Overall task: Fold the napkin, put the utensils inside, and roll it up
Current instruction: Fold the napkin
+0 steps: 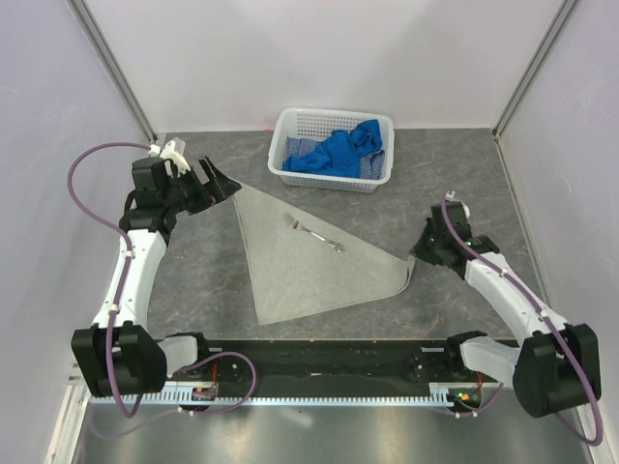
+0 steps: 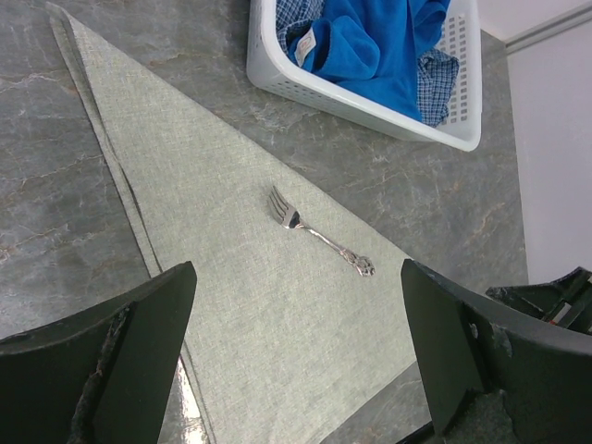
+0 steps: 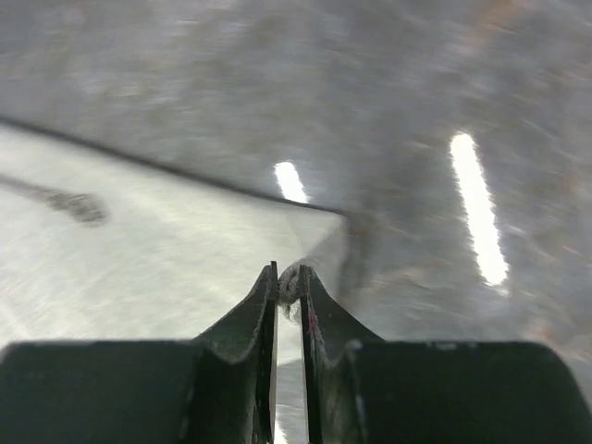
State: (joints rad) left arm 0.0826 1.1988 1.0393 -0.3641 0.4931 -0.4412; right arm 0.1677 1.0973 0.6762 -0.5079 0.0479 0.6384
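Note:
The grey-beige napkin lies folded into a triangle on the dark table, also seen in the left wrist view. A small silver fork lies on its upper middle, tines toward the far left. My left gripper is open and empty, raised above the napkin's far-left corner. My right gripper is shut on the napkin's right corner, which is lifted slightly off the table.
A white plastic basket at the back holds bright blue cloths and a checked cloth. It also shows in the left wrist view. Pale walls enclose the table on three sides.

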